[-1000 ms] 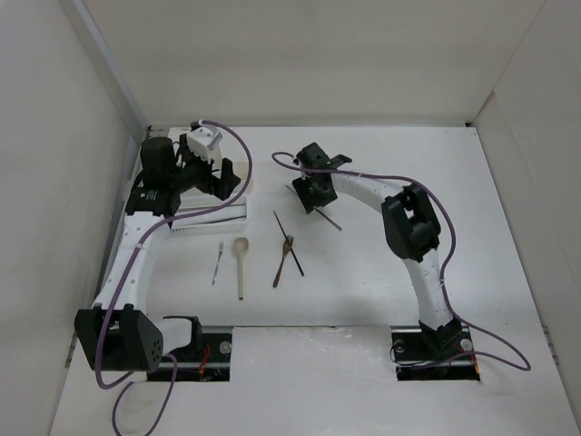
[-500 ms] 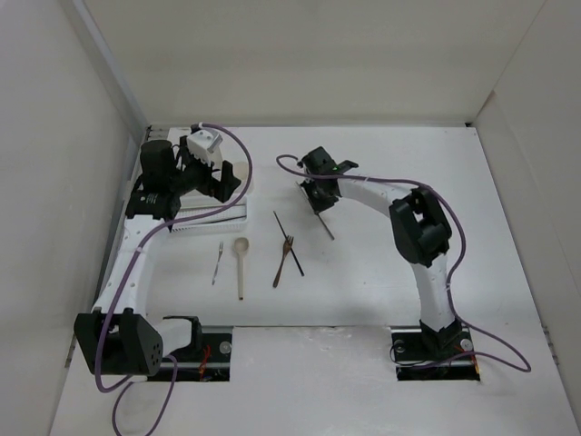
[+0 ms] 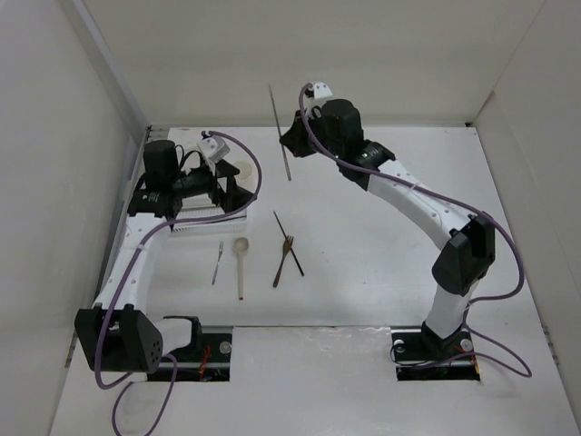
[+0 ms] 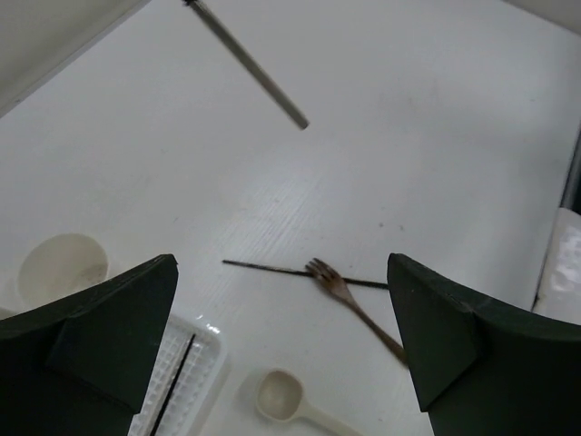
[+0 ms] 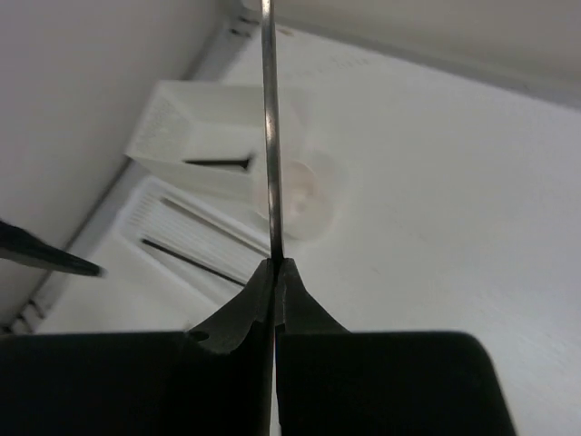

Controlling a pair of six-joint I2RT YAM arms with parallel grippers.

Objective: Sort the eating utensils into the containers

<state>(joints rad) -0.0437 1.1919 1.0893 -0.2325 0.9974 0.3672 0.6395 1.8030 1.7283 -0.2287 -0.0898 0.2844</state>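
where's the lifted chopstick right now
In the top view, the chopstick is pinched in the right tool, raised above the table's far middle, right of the round cup.

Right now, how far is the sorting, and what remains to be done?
Done: one dark chopstick lies in the tray, and a dark piece sits in the box. In hand: the right pincer is shut on a pale chopstick, held in the air. Left: another dark chopstick, a brown fork, a spoon and a metal fork lie on the table. The left pincer is open and empty.
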